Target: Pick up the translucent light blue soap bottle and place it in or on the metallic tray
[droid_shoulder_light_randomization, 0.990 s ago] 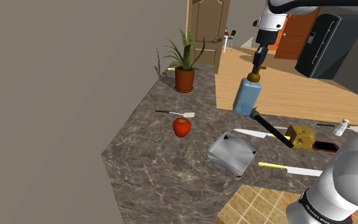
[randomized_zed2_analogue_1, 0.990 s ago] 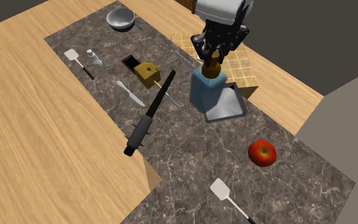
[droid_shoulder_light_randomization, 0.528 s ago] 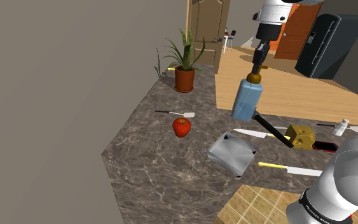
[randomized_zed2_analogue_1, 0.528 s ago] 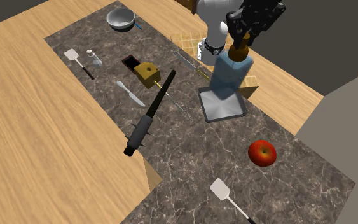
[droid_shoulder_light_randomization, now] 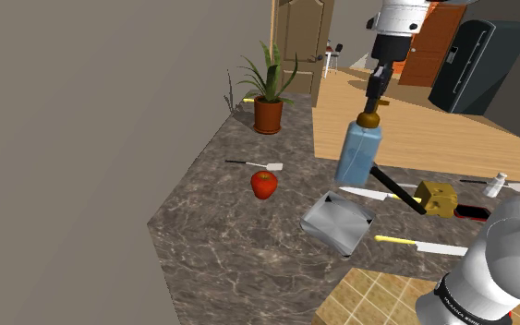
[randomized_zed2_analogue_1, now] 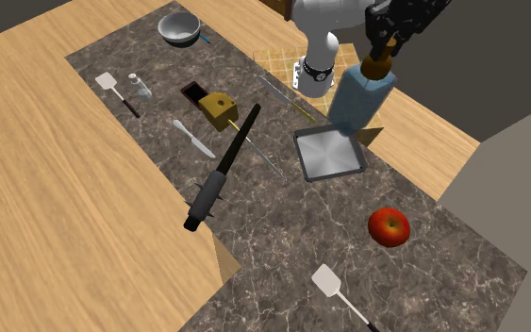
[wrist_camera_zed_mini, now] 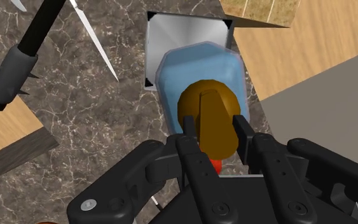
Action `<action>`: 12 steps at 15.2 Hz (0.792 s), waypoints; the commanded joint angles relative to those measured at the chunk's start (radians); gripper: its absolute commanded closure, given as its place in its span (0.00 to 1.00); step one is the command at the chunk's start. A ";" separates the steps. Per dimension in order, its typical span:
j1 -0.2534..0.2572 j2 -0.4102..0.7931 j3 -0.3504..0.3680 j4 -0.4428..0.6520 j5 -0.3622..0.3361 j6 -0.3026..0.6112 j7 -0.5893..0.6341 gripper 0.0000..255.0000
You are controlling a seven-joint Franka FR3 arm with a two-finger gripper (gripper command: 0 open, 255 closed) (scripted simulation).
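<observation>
Upper right in the second exterior view, the arm reaches down. Its gripper [randomized_zed2_analogue_1: 378,58] is clamped on the brown cap of the one pale blue soap bottle [randomized_zed2_analogue_1: 361,97], which hangs in the air over the single metallic tray [randomized_zed2_analogue_1: 327,153] near the counter's [randomized_zed2_analogue_1: 282,217] right edge. Bare marble separates the tray from one red apple [randomized_zed2_analogue_1: 389,226]. One white spatula [randomized_zed2_analogue_1: 107,81] lies upper left, a second spatula [randomized_zed2_analogue_1: 327,279] at bottom centre.

One blue bottle [randomized_zed2_analogue_1: 359,99], one tray [randomized_zed2_analogue_1: 324,158], one apple [randomized_zed2_analogue_1: 389,226], two spatulas [randomized_zed2_analogue_1: 108,82] [randomized_zed2_analogue_1: 327,280], one potted plant [droid_shoulder_light_randomization: 268,111]
</observation>
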 commanded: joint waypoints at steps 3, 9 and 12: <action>-0.002 -0.020 -0.001 -0.070 -0.002 0.051 0.001 1.00; -0.004 -0.040 -0.003 -0.167 -0.005 0.128 0.001 1.00; -0.005 -0.047 -0.004 -0.213 -0.007 0.166 0.001 1.00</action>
